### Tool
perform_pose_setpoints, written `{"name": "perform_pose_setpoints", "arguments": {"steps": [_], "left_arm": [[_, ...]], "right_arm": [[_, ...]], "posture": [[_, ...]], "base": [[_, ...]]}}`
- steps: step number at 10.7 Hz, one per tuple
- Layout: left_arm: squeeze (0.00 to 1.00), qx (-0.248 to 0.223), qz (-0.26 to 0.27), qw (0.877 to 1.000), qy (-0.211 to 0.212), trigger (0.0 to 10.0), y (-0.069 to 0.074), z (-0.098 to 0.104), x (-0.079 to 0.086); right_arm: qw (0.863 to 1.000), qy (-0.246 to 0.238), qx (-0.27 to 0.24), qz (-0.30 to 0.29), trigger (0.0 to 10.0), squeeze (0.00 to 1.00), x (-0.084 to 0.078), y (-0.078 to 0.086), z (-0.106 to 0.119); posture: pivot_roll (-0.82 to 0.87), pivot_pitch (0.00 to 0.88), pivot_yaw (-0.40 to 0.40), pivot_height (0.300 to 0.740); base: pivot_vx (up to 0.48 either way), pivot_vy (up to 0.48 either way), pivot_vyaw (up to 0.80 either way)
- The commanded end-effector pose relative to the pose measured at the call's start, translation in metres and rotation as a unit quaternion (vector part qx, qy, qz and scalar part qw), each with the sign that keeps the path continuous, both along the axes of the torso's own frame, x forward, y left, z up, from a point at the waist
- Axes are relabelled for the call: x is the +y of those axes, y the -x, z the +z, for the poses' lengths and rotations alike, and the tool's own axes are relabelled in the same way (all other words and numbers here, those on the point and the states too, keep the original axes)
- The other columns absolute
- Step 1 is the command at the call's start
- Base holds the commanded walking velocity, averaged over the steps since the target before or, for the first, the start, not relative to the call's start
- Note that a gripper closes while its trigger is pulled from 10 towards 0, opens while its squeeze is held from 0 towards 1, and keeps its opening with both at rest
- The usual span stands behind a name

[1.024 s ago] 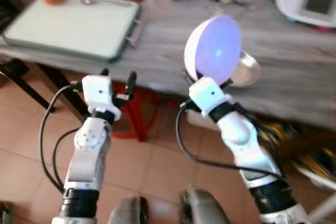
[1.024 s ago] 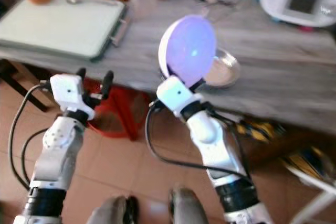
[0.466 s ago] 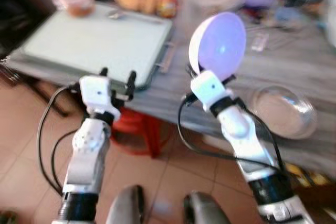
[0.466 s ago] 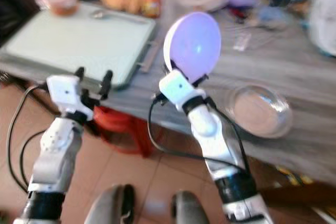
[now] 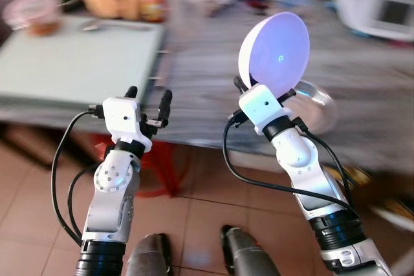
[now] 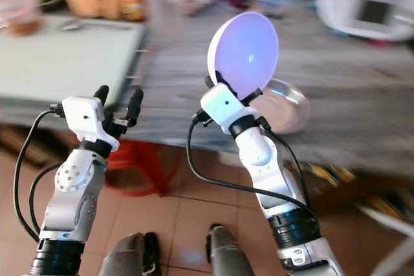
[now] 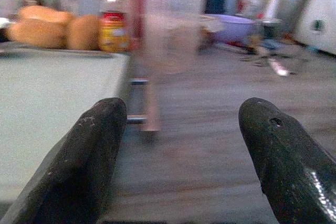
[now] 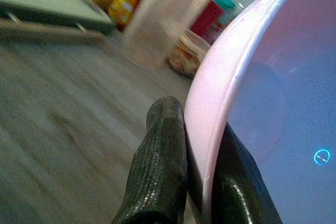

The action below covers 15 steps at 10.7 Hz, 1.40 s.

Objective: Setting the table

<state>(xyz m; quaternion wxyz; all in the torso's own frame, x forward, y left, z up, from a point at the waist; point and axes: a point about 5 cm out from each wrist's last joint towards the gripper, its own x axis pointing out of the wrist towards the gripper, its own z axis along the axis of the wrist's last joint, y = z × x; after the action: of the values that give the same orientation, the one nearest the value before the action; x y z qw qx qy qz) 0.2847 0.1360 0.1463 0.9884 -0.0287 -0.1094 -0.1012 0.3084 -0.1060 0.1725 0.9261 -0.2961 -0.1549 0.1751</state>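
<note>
Shifted with the camera's turn: whole scene, blurred. Right gripper [image 5: 259, 88] clamped on lavender bowl [image 5: 274, 53], held upright above grey table [image 5: 362, 88] near metal bowl [image 5: 315, 103]. Left gripper [image 5: 147, 98] spread apart, empty, beside tray [image 5: 65, 63].

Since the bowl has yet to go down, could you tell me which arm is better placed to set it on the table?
The right. The right gripper already clamps the purple bowl by its rim above the table. The left gripper is open and empty at the table edge.
</note>
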Motion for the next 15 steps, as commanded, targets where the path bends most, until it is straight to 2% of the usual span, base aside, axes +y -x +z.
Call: {"name": "perform_pose_setpoints", "arguments": {"steps": [1,3,4,7,11,15], "left_arm": [[0.00,0.001,0.001,1.000,0.001,10.0,0.002,0.000,0.001],[0.00,0.002,0.001,1.000,0.001,10.0,0.002,0.001,0.002],[0.00,0.003,0.001,1.000,0.000,10.0,0.001,0.001,0.002],[0.00,0.005,0.002,1.000,-0.003,10.0,0.002,0.000,0.003],[0.00,0.010,-0.003,1.000,-0.003,10.0,0.002,-0.001,0.001],[0.00,0.016,-0.006,1.000,-0.004,10.0,0.002,-0.003,-0.001]], "right_arm": [[1.000,0.002,-0.001,0.001,10.0,0.00,0.001,0.000,0.001],[1.000,0.004,0.008,0.018,10.0,0.00,0.003,-0.005,0.004],[0.999,0.016,0.020,0.046,10.0,0.00,0.006,-0.010,0.005],[0.992,0.072,0.082,0.071,10.0,0.00,0.003,-0.023,0.006],[0.975,0.111,0.140,0.130,10.0,0.00,0.001,-0.014,0.001],[0.962,0.147,0.163,0.162,10.0,0.00,-0.001,-0.008,-0.003]], "posture": [[-0.09,0.190,0.000,0.740],[-0.08,0.193,0.001,0.740],[-0.09,0.194,0.002,0.740],[-0.08,0.199,-0.001,0.740],[-0.09,0.203,0.001,0.740],[-0.09,0.202,-0.002,0.740]], "base": [[0.000,0.000,0.00],[0.000,0.000,0.00],[0.000,0.000,0.00],[0.000,0.000,0.00],[0.000,0.000,0.00],[0.000,0.000,0.00]]}}
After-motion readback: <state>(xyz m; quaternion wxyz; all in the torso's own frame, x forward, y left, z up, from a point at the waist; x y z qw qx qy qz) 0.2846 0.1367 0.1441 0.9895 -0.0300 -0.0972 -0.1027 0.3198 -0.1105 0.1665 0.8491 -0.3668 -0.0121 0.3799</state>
